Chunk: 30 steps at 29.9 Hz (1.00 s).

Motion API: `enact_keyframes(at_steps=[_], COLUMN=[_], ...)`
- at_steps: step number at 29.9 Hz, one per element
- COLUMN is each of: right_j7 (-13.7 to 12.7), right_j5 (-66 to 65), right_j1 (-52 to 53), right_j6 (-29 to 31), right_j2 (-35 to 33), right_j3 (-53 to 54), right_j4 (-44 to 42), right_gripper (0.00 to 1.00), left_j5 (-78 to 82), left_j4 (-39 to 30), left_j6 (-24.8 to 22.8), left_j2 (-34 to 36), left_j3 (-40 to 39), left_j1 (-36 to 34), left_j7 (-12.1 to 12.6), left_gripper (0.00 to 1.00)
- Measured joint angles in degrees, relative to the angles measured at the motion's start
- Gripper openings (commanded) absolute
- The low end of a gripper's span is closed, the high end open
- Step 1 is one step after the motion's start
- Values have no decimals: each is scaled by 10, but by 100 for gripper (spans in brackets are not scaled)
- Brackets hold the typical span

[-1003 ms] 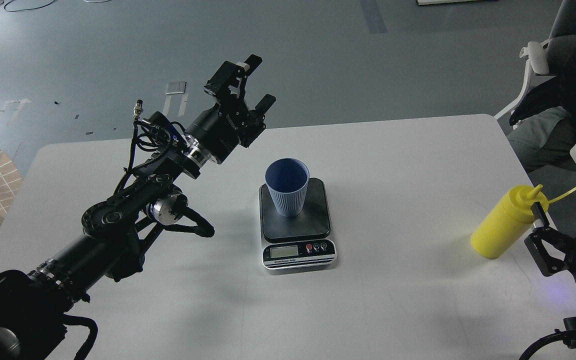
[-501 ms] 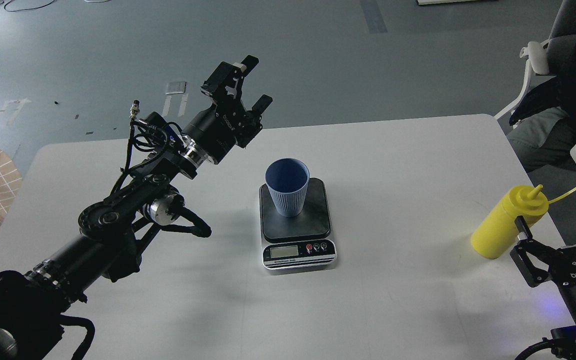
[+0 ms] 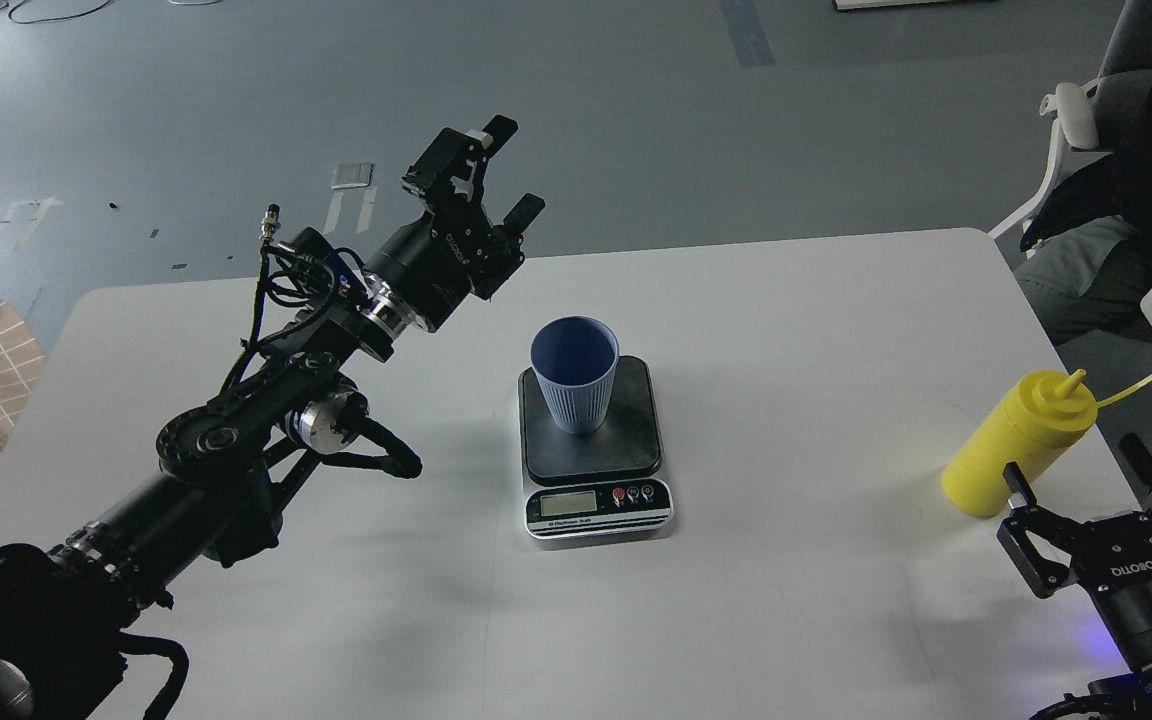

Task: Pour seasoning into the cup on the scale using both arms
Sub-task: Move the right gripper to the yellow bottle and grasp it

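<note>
While the left tool [image 3: 496,168] has barely shifted over the last second, hanging above the surface [image 3: 796,300] up and left of the ribbed blue cup [image 3: 574,374] with its fingers spread and empty, the cup sits upright on the black platform of the kitchen scale [image 3: 593,448], untouched. On the right, the right tool [image 3: 1086,495] has moved down near the yellow squeeze bottle [image 3: 1014,441], its fingers apart and holding nothing. Nothing is grasped yet, so pouring looks some way off.
</note>
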Motion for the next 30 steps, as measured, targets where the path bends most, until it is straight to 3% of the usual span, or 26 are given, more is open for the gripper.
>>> enact_keyframes(at_steps=[18,30], right_j7=[7,8], right_j5=[0,-8], right_j1=[5,84], right_j6=[0,0], right_j2=[0,0], right_j3=[2,4], right_j4=[-13,-72], right_gripper=[100,100], left_j5=[0,0], left_j4=[-1,-13], left_j6=[2,5], left_j2=[-3,2], left_j3=[-1,-1], left_j1=[-2,-1], left_j7=[0,0], left_gripper=[98,98])
